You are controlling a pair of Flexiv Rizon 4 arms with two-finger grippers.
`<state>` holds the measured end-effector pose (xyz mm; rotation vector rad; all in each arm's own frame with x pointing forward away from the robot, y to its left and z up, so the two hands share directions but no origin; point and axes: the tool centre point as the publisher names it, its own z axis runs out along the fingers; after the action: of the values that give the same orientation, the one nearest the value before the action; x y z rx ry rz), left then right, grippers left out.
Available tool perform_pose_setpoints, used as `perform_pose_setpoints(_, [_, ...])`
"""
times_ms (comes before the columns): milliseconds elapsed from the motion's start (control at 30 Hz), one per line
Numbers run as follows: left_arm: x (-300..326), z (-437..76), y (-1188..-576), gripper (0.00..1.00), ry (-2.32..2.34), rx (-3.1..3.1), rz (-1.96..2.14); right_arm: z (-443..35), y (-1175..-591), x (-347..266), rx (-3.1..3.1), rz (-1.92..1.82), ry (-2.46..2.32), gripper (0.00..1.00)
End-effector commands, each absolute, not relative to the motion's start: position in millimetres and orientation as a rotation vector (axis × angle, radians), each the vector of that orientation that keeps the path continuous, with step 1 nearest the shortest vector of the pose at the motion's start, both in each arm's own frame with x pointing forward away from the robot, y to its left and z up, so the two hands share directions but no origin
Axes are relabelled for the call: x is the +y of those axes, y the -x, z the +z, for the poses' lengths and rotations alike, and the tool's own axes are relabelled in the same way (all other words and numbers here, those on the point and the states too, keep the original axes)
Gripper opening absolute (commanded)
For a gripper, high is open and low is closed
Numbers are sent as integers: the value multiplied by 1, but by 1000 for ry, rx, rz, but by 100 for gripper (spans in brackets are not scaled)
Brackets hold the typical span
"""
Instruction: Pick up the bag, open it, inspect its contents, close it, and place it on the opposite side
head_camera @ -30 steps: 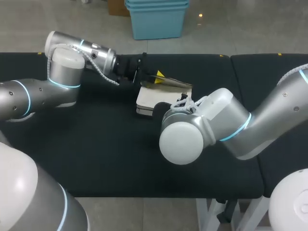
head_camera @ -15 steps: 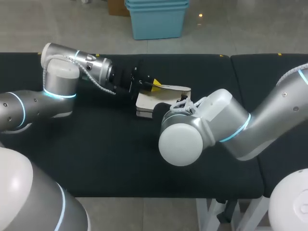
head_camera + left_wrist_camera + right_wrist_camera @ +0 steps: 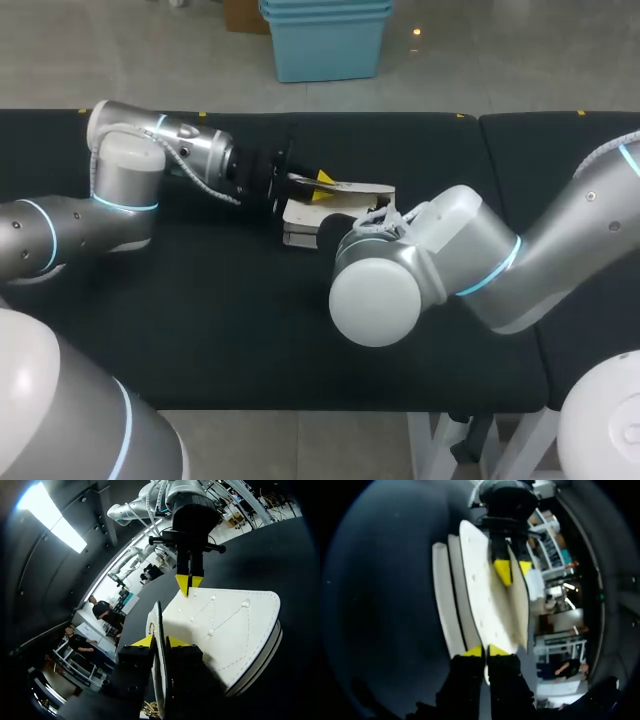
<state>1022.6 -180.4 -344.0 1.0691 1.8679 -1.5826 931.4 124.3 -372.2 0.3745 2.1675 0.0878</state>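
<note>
From above, we see the white bag (image 3: 300, 215) in the middle of the surface (image 3: 200, 300), long axis running left to right. Its flap is raised in our left tool (image 3: 318, 180). Our right arm (image 3: 440, 255) hides its own tool.

The left wrist view shows the left tool opening around the flap's near edge and the right tool (image 3: 189, 582) pinching the far edge.

The right wrist view shows both tools from the other end, with the bag's layers edge-on.

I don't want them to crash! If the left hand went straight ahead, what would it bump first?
Probably the right hand, pinching the far side of the same white bag whose flap is between the left hand's fingers; how far apart they are is unclear.
</note>
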Motion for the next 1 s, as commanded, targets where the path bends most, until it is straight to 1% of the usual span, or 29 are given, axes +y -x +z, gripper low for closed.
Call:
perform_pose_setpoints(33, [-176,-336,-1021,93,-1040,1857,-1584,-378,-931,123,2126,169,-329,0])
perform_pose_setpoints(67, [-176,-333,-1022,93,-1029,1859,-1576,-378,-931,123,2126,169,-329,0])
perform_pose_setpoints(167, [-174,-322,-1024,86,-1009,1883,-1575,-378,-931,123,2126,169,-329,0])
perform_pose_setpoints(200, [-173,-318,-1025,80,-996,1900,-1582,-378,-931,123,2126,169,-329,0])
perform_pose_setpoints(267, [-173,-312,-1027,61,-946,1961,-1553,-378,-931,123,2126,169,-329,0])
perform_pose_setpoints(300, [-173,-310,-1028,50,-942,1994,-1529,-378,-931,123,2126,169,-329,0])
perform_pose_setpoints(400, [-174,-301,-1028,44,-902,2073,-1466,-378,-931,123,2126,169,-329,0])
perform_pose_setpoints(467, [-175,-296,-1027,34,-881,2116,-1444,-378,-931,123,2126,169,-329,0])
perform_pose_setpoints(500, [-174,-295,-1026,33,-883,2134,-1438,-378,-931,123,2126,169,-329,0])
perform_pose_setpoints(700, [-174,-296,-1018,38,-897,2214,-1333,-378,-931,123,2126,169,-329,0])
perform_pose_setpoints(800, [-173,-300,-1015,38,-908,2251,-1255,-378,-931,123,2126,169,-329,0])
perform_pose_setpoints(933, [-174,-304,-1015,34,-923,2275,-1188,-378,-931,123,2126,169,-329,0])
perform_pose_setpoints(1000, [-173,-306,-1016,29,-916,2277,-1172,-378,-931,123,2126,169,-329,0])
